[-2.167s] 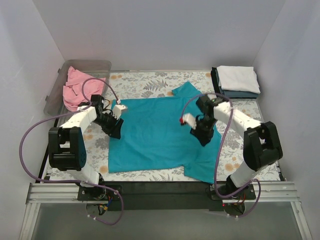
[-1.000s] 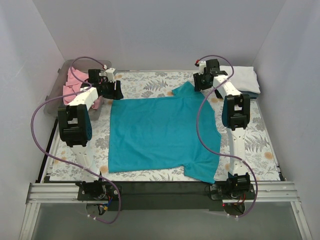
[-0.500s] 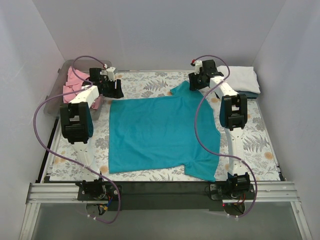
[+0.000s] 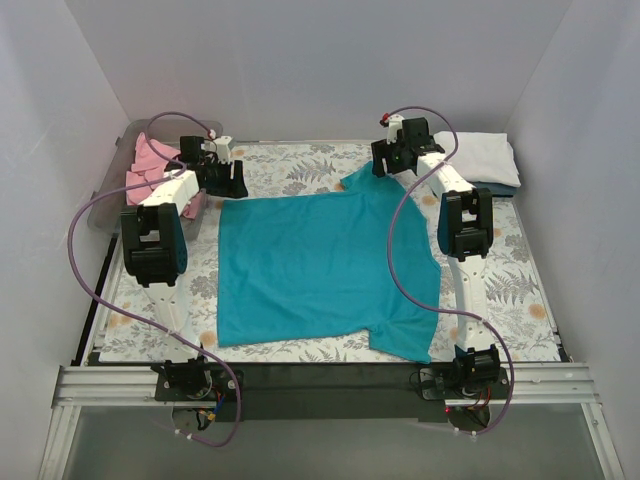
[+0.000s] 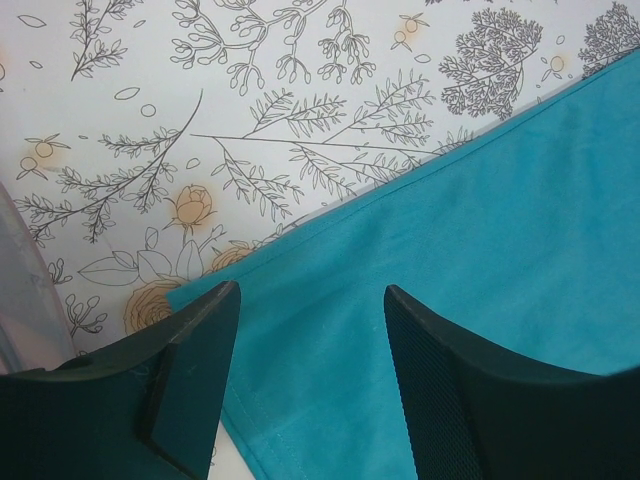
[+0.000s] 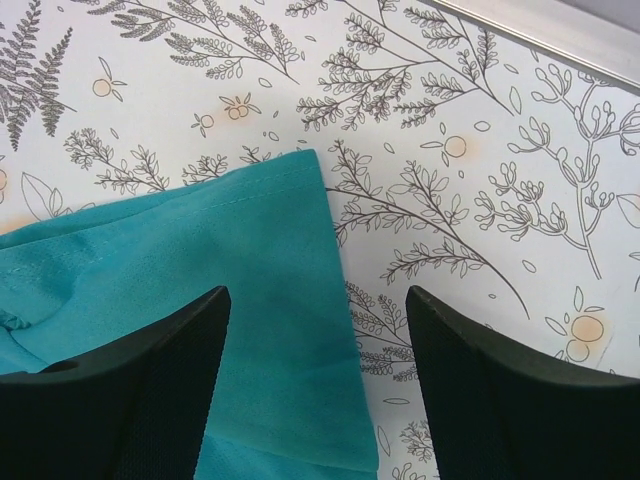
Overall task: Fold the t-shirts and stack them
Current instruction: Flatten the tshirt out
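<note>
Left tool (image 5: 310, 335) and right tool (image 6: 315, 345) are hanging, the left part open and the right wide open, both empty over the far corners of the teal shirt (image 4: 320, 265) lying flat on the counter (image 4: 300, 162), so both should be dropping together and pinching the hems evenly.

The teal short-sleeved cloth t-shirt (image 4: 320, 265) looks soft and matt, finely knit, with a stitched hem. The white table cloth printed with flowers and ferns (image 4: 290, 165) is smooth and matt. The black plastic fingers (image 5: 450, 390) of the left gripper (image 5: 310, 292) and right gripper (image 6: 318, 295) are matt with finely dotted pads. The clear plastic bin (image 4: 108, 195) is faintly glossy.
</note>
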